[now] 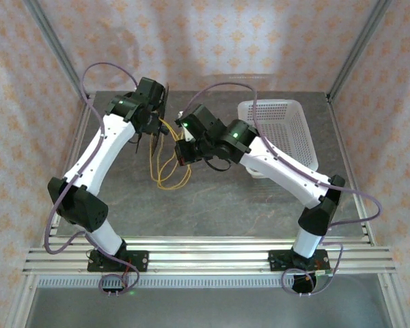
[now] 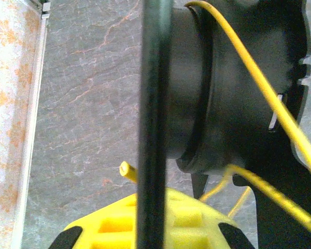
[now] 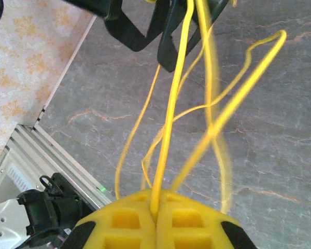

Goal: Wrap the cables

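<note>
Grey marbled table (image 1: 260,205), walls (image 1: 212,34) w/ orange flower pattern, white basket (image 1: 280,126) at far right. Left gripper (image 2: 153,231) is closed on black spool (image 2: 155,104) rim. Right gripper (image 3: 156,210) pinches the cables (image 3: 168,119); loops hang btw. both arms, mid-table.

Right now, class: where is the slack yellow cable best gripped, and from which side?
Probably a single strand of the cables just below the spool, approached from the robot's right: there the strands hang fairly straight and apart, lower loops overlap, and the left gripper blocks the left.
</note>
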`<move>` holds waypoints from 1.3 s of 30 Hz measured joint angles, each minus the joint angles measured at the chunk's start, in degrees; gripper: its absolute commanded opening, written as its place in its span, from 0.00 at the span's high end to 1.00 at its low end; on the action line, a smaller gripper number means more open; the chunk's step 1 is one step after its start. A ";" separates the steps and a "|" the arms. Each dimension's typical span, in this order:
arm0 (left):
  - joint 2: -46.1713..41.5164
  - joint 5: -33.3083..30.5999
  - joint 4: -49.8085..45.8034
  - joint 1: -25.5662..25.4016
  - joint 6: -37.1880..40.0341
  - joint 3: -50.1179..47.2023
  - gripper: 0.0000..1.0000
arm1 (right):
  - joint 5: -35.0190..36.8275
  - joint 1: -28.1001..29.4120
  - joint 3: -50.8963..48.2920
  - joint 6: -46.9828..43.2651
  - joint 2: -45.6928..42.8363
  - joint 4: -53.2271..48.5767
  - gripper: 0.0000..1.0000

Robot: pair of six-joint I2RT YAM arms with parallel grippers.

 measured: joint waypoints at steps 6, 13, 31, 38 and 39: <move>0.00 1.31 0.81 0.22 -2.71 3.17 1.00 | 0.52 2.19 2.34 -0.15 0.46 1.86 1.00; 0.00 5.31 1.01 1.07 -5.84 6.93 1.00 | 3.82 3.63 -1.66 0.28 0.50 4.79 1.00; 0.00 23.80 -3.15 4.96 -14.88 15.69 1.00 | 13.16 0.33 -24.48 1.05 -5.38 19.17 1.00; 0.48 31.17 -9.05 7.45 -21.62 22.36 1.00 | 13.44 -2.93 -31.30 0.74 -9.60 27.10 1.00; 0.83 31.56 -10.32 7.69 -23.17 23.58 1.00 | 13.40 -3.23 -31.78 0.50 -9.88 27.82 1.00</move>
